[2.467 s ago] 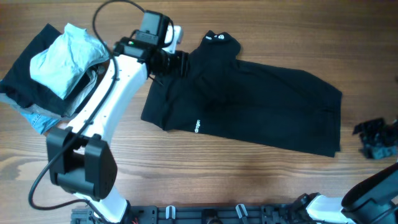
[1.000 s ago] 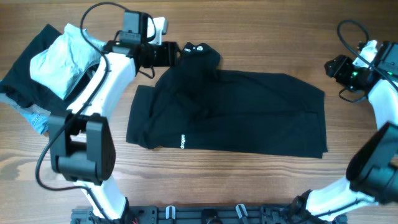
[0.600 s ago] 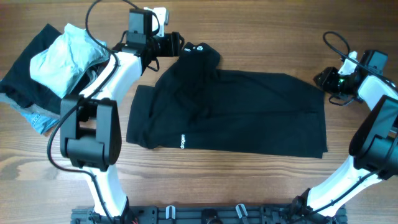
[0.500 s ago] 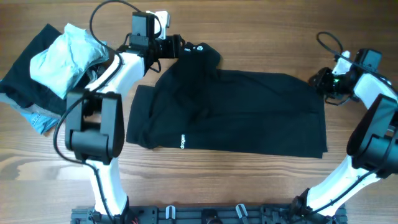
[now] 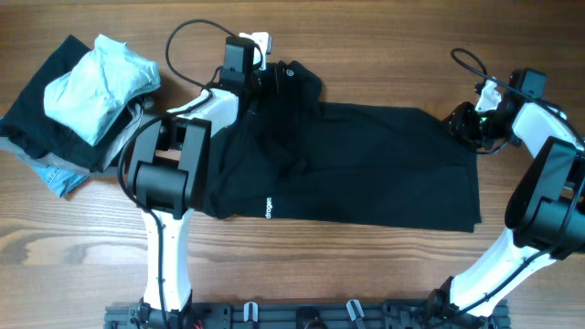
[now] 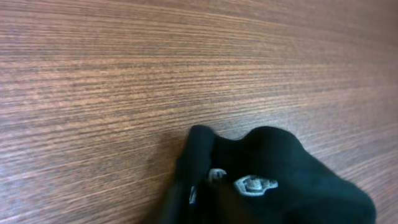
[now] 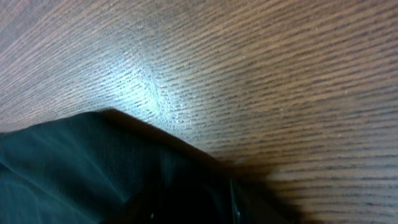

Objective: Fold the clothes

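Observation:
The black T-shirt [image 5: 366,164] lies spread flat across the middle of the table, with its collar bunched at the back left. My left gripper [image 5: 267,80] is at that collar, shut on the fabric. In the left wrist view the collar [image 6: 280,155] and its white neck tag [image 6: 254,184] sit right at my dark fingers. My right gripper [image 5: 460,122] is at the shirt's back right corner. The right wrist view shows that corner [image 7: 74,162] running in between the jaws, which are closing on it. A tiny white logo [image 5: 268,207] shows near the front hem.
A heap of other clothes lies at the far left: a pale mint garment [image 5: 96,78] on dark cloth [image 5: 37,91], with a denim piece [image 5: 57,178] beneath. Bare wood [image 5: 384,55] lies behind the shirt. A black rail [image 5: 302,315] runs along the front edge.
My left gripper slid right onto the collar and closed on it. My right gripper moved left to the shirt's back right corner and narrowed on it. The shirt itself has shifted a little to the left.

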Motion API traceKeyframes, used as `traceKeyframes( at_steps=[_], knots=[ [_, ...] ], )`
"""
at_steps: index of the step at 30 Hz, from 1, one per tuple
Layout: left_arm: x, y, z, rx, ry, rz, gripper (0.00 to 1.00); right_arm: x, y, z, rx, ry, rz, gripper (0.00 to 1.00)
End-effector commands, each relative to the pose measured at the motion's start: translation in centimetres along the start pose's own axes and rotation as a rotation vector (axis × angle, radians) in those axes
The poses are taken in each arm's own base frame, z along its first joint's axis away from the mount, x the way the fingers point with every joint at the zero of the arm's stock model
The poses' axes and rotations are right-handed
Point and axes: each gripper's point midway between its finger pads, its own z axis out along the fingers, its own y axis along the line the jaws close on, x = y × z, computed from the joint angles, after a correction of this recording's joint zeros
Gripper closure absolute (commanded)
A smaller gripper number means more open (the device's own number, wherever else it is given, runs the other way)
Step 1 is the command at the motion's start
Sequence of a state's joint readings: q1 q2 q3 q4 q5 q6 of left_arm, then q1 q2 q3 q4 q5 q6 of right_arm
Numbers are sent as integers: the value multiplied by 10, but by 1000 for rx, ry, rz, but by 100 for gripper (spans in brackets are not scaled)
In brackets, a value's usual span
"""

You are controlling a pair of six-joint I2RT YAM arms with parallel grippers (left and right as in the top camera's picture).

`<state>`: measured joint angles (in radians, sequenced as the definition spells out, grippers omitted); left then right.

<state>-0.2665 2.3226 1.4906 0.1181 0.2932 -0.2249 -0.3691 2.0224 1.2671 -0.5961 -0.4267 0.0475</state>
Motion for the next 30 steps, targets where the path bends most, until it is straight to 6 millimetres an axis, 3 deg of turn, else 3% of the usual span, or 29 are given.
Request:
traceKeyframes(
  at_steps=[1, 7, 9, 11, 13, 16, 20, 24, 26, 28, 30],
  knots=[
    [-19, -3, -6, 43, -52, -93, 96, 28, -16, 20, 51, 95, 39, 64],
    [-95, -38, -80, 216, -177, -49, 96, 14, -19, 0, 121, 34, 13, 96],
    [-113, -52, -113, 284, -193, -33, 96, 6, -14, -12, 119, -6, -1, 96],
    [-115, -56, -127, 282, -174, -40, 96, -1, -9, -23, 117, -42, -15, 95],
    [-104, -56, -138, 256, -114, -43, 96, -10, -3, -39, 116, -94, -26, 96],
    [-69, -51, -145, 209, 35, -61, 96, -27, 7, -69, 112, -194, -47, 96],
    [-21, -31, -147, 107, 214, -61, 95, -27, 11, -92, 135, -230, -12, 96],
    [-8, -31, -155, 97, 270, -79, 94, -2, 2, -94, 192, -147, 81, 96],
    [5, -33, -168, 86, 330, -57, 96, 24, -5, -94, 232, -50, 123, 96],
    [22, -20, -177, -5, 402, -76, 96, 49, -22, -99, 343, 28, 221, 96],
    [45, -3, -191, -114, 498, -80, 96, 70, -25, -103, 374, 109, 236, 96]
  ],
)
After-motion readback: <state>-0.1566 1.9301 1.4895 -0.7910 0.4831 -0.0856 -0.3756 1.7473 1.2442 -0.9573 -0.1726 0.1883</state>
